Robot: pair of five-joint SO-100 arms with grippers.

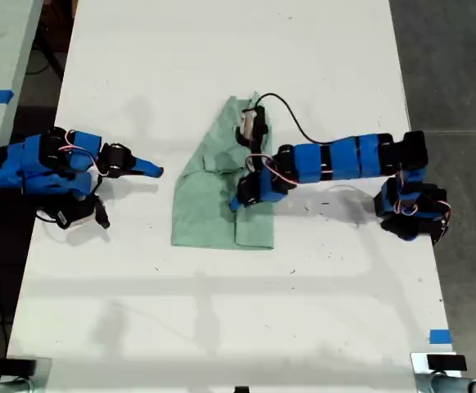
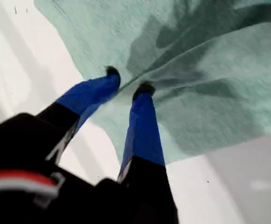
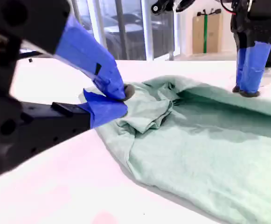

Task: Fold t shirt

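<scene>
T shirt [image 1: 213, 196] partly folded on the table [image 1: 319, 311], my first hand [image 1: 236, 203] slightly parted over its fold, my second hand [image 1: 157, 171] closed, empty.

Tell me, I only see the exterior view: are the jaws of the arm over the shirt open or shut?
Observer: Open. The first wrist view shows my first gripper with jaws apart, both tips down on the t shirt.
Operator: Is the other arm holding cloth?
Observer: The second wrist view shows my second gripper with jaws shut by the shirt's bunched edge, no cloth seen between them.
Operator: Anything beyond the table?
Observer: Windows and a cardboard box, in the second wrist view.
</scene>
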